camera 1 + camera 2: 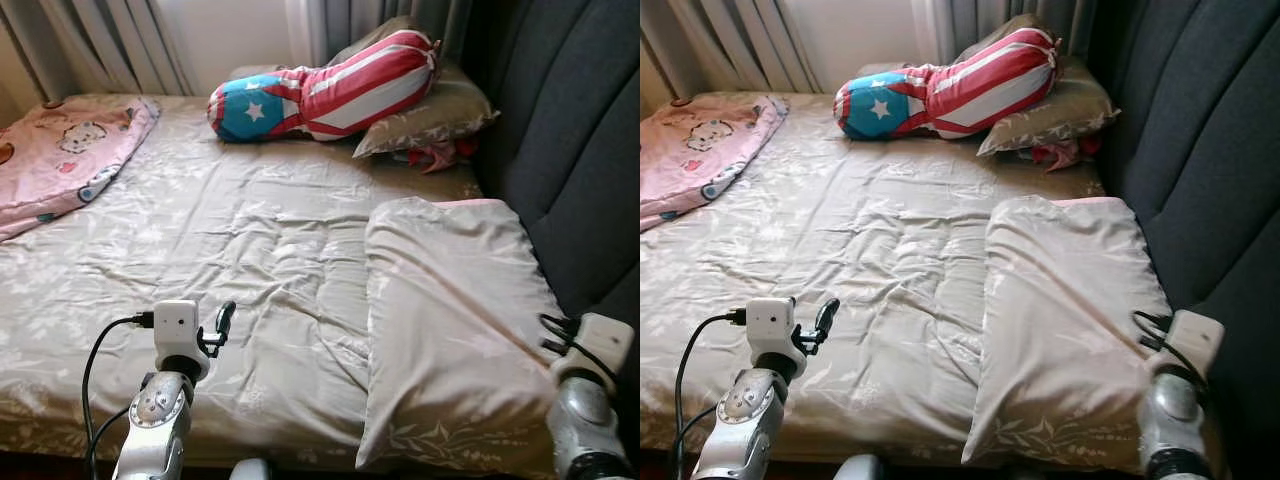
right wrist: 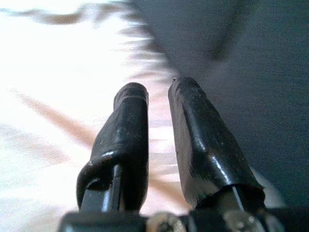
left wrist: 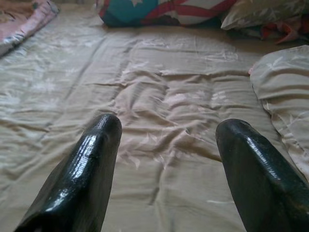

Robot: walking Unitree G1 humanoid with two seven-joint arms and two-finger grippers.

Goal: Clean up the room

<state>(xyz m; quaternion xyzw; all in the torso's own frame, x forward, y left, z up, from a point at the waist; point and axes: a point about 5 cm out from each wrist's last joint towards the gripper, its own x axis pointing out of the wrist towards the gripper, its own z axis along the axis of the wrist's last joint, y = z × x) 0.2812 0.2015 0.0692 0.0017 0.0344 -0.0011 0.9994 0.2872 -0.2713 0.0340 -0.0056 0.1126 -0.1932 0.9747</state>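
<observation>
The left gripper [image 3: 166, 140] is hovering with fingers apart above the bedsheet [image 1: 250, 250]. The right gripper [image 2: 157, 111], fingers nearly together, is nearing the beige pillow [image 1: 450, 320]; it should be opening before gripping an edge.

The pink blanket [image 1: 62, 155] runs off the picture's left edge. A red item [image 1: 436, 154] lies half hidden under the far pillow [image 1: 430, 118]; what it is cannot be told. The right hand [image 2: 157, 104] sits against an overexposed, blurred near pillow [image 2: 53, 96], with the headboard [image 2: 241, 48] beyond also soft.
</observation>
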